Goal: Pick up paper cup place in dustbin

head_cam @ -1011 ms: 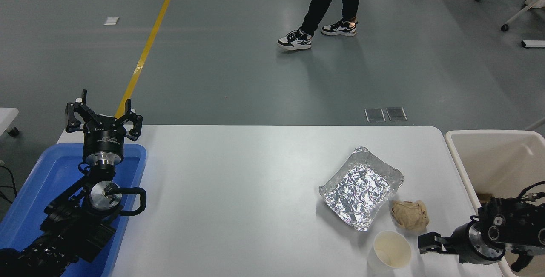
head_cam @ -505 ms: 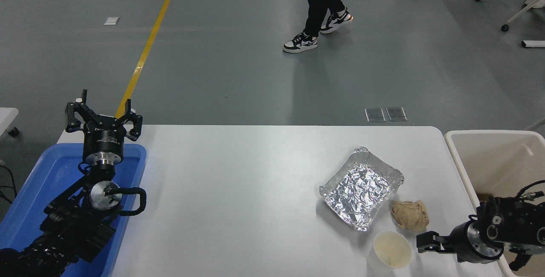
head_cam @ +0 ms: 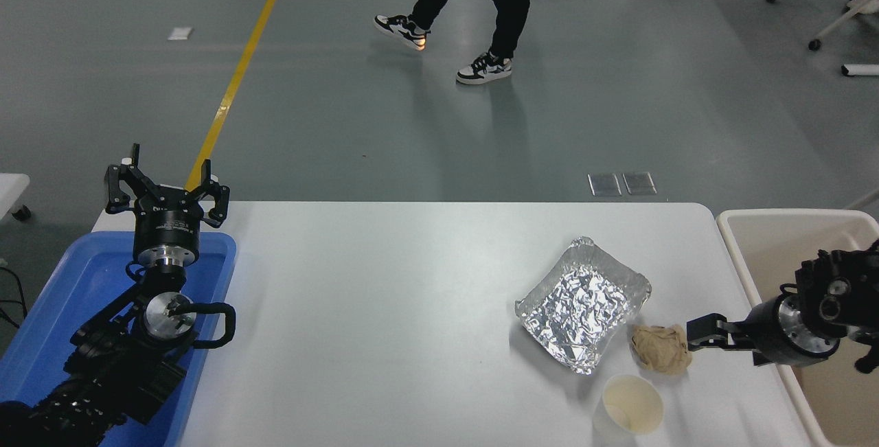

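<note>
The paper cup (head_cam: 632, 404) stands upright near the table's front edge, white with a cream inside, and nothing touches it. My right gripper (head_cam: 695, 332) reaches in from the right edge, pointing left. It is farther back than the cup and its tip sits right beside a crumpled brown paper ball (head_cam: 660, 348). The dustbin (head_cam: 729, 228) is a large cream-white bin against the table's right end, and my right arm crosses over its rim. My left gripper (head_cam: 165, 185) is parked open at the lower left, above a blue tray (head_cam: 75, 275).
A square foil tray (head_cam: 582, 302) lies just behind and left of the paper ball. A person's legs (head_cam: 481, 1) walk across the floor beyond the table. Chair bases (head_cam: 834, 14) stand at the top right.
My right gripper has moved away from the cup toward the far side and now sits next to the brown paper ball. The person has walked leftwards. The left arm has not moved.
</note>
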You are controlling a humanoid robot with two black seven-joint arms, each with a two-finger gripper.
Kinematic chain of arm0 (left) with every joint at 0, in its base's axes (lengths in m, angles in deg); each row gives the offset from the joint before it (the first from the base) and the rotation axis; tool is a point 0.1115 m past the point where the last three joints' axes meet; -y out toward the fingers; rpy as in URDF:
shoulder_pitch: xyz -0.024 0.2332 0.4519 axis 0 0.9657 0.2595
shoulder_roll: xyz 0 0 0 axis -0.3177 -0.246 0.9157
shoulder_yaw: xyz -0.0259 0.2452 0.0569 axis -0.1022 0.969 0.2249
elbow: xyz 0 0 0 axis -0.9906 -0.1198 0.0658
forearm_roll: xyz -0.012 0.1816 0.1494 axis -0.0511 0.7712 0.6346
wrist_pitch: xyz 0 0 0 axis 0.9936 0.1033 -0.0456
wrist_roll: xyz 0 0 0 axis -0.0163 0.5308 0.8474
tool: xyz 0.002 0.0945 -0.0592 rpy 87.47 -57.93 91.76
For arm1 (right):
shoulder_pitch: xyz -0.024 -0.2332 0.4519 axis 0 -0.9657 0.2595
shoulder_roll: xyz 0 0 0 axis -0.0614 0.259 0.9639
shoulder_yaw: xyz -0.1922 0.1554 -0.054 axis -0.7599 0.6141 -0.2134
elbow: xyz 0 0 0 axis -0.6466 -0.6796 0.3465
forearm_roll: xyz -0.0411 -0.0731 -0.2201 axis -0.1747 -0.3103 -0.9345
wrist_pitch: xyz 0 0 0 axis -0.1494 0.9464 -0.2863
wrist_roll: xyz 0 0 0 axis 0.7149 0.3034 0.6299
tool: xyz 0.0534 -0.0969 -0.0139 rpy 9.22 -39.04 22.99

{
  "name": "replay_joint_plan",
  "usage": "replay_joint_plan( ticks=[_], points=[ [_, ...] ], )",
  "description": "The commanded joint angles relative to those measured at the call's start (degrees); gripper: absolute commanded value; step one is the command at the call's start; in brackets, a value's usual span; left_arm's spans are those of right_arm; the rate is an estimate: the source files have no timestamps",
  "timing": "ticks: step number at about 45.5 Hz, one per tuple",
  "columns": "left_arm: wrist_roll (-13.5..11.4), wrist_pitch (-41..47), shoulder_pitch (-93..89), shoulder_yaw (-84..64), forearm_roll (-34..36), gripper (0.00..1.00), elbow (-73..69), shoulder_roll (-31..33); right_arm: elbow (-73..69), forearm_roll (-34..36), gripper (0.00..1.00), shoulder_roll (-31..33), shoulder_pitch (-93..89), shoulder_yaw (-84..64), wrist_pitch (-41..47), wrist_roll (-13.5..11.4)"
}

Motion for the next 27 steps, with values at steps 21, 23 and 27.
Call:
replay_joint_plan(
  ticks=[21,23,27],
  points=[
    [0.0,0.0,0.1,0.0,0.0,0.99,0.0,0.0,-10.2,7.3,1.00,-11.2,45.8,-19.6,15.3,0.2],
    [0.0,0.0,0.0,0.0,0.0,0.99,0.0,0.0,-10.3,7.5,1.00,-12.2,46.8,-19.2,16.5,0.2],
    [0.0,0.0,0.0,0.0,0.0,0.99,0.0,0.0,-10.1,7.5,1.00,-13.0,47.9,-17.3,17.5,0.2]
  ],
)
